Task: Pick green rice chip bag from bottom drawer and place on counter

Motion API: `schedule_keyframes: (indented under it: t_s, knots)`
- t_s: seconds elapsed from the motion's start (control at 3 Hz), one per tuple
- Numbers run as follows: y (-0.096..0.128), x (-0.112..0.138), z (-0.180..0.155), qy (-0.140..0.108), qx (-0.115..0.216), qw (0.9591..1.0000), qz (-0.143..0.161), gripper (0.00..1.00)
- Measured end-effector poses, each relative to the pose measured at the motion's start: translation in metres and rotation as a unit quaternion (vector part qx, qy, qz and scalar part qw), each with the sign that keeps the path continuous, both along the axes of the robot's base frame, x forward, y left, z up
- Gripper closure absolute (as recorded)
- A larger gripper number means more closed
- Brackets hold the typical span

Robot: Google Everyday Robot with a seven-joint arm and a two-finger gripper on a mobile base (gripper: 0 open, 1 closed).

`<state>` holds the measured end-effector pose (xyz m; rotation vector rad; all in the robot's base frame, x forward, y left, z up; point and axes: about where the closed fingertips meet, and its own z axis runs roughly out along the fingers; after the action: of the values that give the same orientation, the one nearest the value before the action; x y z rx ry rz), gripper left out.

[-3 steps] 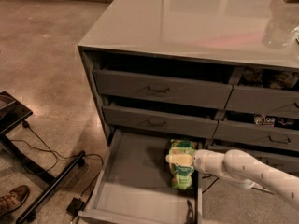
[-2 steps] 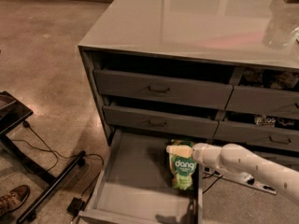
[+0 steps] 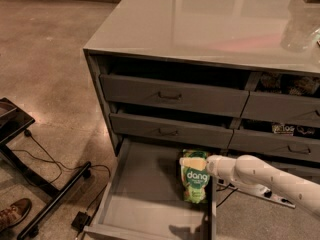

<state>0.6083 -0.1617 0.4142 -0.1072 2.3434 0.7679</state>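
The green rice chip bag (image 3: 194,181) with white "dang" lettering stands upright in the right side of the open bottom drawer (image 3: 145,194). My gripper (image 3: 193,163) reaches in from the right on a white arm (image 3: 265,176) and is open at the bag's top edge. My gripper and arm cast a shadow on the drawer's front lip. The glossy grey counter (image 3: 200,19) is the cabinet's top, above the drawers.
Two shut grey drawers with dark handles (image 3: 170,96) sit above the open one. Right-hand drawers hold packets (image 3: 287,84). A clear object (image 3: 300,31) stands on the counter's right. A black stand with cables (image 3: 45,194) and a shoe (image 3: 12,214) are on the floor at left.
The bag still stands upright in the drawer with its lettering facing me. The gripper has moved slightly left and down.
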Motion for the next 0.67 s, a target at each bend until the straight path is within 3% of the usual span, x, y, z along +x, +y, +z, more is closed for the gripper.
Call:
schedule_keyframes:
  t_s: [0.33,0.67]
  knots:
    - [-0.003,0.017,-0.037,0.011,-0.019,0.9996,-0.017,0.00]
    - [-0.002,0.014,-0.075,0.006,-0.028,0.9981,-0.054,0.00]
